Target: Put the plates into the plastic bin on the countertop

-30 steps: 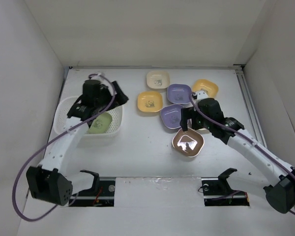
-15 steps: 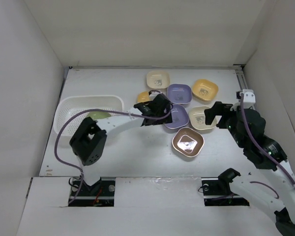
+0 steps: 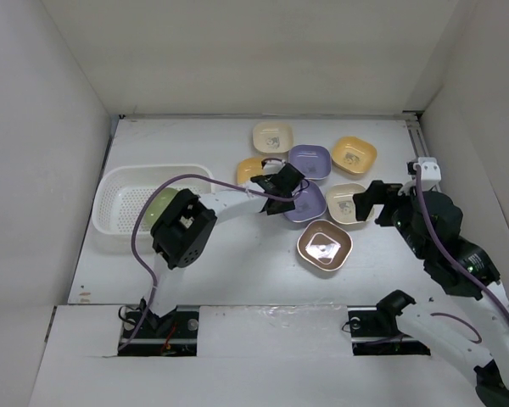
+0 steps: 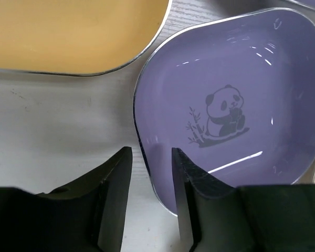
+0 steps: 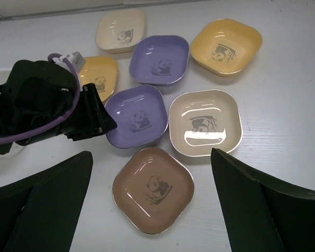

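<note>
Picking up the next plate: the left end effector [image 4: 149, 157], fingers closing, straddles the rim of a purple plate [image 4: 231, 105] mid-way across the worktop [image 3: 237, 271]. Next it likely must pinch that rim, lift, and carry it to the plastic bin [image 3: 157, 168] by the left edge.

The left arm [image 3: 225, 206] folds at a raised elbow, and its forearm stretches out to the right and slightly away from the bases. The left gripper [image 4: 150, 151] holds its fingers [image 4: 113, 205] a narrow gap apart. The right arm [image 3: 441, 246] is lifted high, with the right gripper [image 5: 151, 154] angled down and leftward, its jaws spread wide.
</note>
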